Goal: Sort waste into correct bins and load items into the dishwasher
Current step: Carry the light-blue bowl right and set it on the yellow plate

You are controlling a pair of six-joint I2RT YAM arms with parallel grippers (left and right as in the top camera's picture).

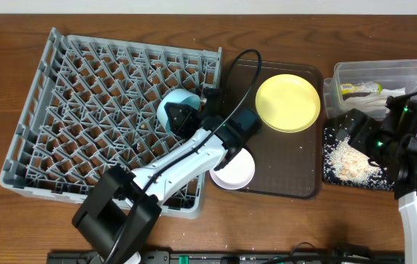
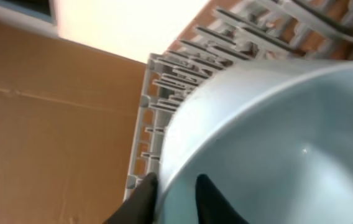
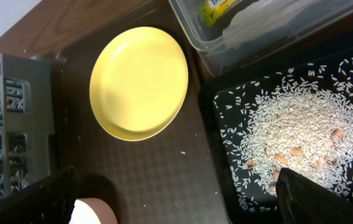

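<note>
The light blue bowl [image 1: 172, 105] was seen inside the grey dish rack [image 1: 28, 147], among the pegs near the rack's right side. The left gripper [image 1: 183, 117] was placed right at this bowl. In the left wrist view, the bowl's [image 2: 276, 143] rim was found between the two dark fingers [image 2: 142, 202], one outside the bowl and one inside it. The fingers were set only a little apart. Whether the rim was pinched or let loose could not be told. Rack pegs [image 2: 183, 68] were seen just behind the bowl.

The yellow plate [image 1: 288, 103] was laid flat on the far part of the dark brown tray [image 1: 296, 172]. The small white bowl [image 1: 234, 172] was set at the tray's near left corner, partly hidden under the left arm.

To the right of the brown tray, the clear plastic tub [image 1: 385, 70] was placed at the back and the black tray [image 1: 333, 172] just in front of it. The green-and-yellow wrapper [image 1: 359, 89] was seen inside the tub, with what looked like a white paper napkin [image 1: 388, 95] beside it. The rice crumbs [image 1: 352, 158] were spread over the black tray.

The right gripper [image 1: 355, 130] was held above the black tray's left end. In the right wrist view, its fingers [image 3: 40, 199] were spread wide, and nothing was held between them
</note>
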